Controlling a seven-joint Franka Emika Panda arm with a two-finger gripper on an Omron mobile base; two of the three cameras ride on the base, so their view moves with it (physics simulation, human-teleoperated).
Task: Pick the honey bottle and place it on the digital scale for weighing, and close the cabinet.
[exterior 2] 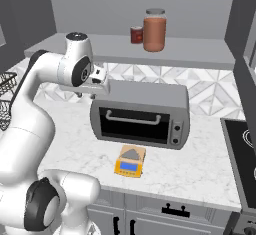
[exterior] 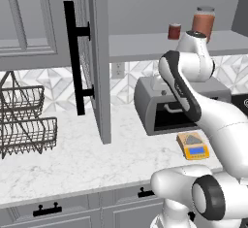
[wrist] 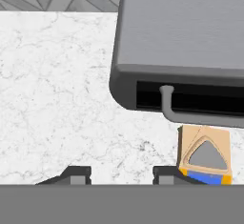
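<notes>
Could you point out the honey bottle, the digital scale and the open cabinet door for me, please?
honey bottle (exterior 2: 154,31), right base view, middle of the reddish-brown body.
digital scale (exterior 2: 131,154), right base view, grey weighing plate.
cabinet door (exterior: 100,76), left base view, its facing edge.

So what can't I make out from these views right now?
- Honey bottle: lower part hidden by the arm in the left base view.
- Scale: front cut off by the grey band in the hand view; display too small to read.
- Cabinet door: edge-on in the left base view, top cut off.
- Toaster oven: interior too dark.
</notes>
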